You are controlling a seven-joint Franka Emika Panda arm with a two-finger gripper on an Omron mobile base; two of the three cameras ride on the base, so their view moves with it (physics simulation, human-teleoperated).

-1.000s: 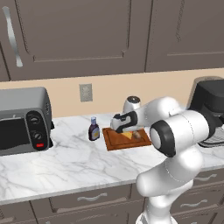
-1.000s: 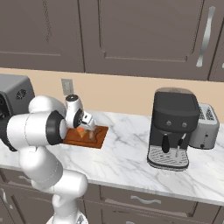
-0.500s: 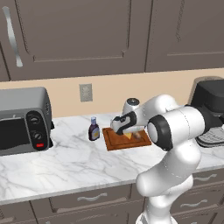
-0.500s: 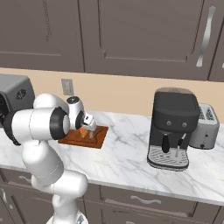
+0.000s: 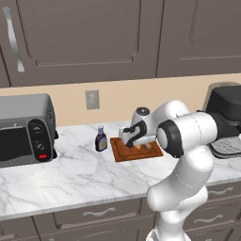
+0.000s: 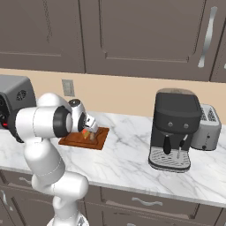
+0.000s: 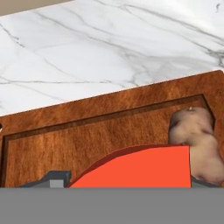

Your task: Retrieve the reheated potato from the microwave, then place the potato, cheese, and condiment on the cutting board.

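My gripper [image 7: 127, 181] is shut on the cheese [image 7: 144, 168], an orange wedge held between the fingertips just above the cutting board [image 7: 87, 131]. The potato [image 7: 197, 140], pale brown and lumpy, lies on the board close to the wedge's right side. From the left base view the gripper [image 5: 128, 139] hangs over the reddish-brown board [image 5: 123, 153], and the condiment [image 5: 100, 139] stands on the counter just left of the board. From the right base view the cheese [image 6: 84, 131] shows under the gripper [image 6: 90, 128]. The microwave is out of view.
A silver toaster oven [image 5: 23, 129] sits at the counter's left end. A black coffee machine [image 6: 174, 128] and a small toaster [image 6: 207, 128] stand to the right. Bare marble [image 5: 70, 172] lies in front of the board. Cabinets hang above.
The hand has come down and slightly right toward the cutting board, carrying the cheese. The bottle and potato have stayed put.
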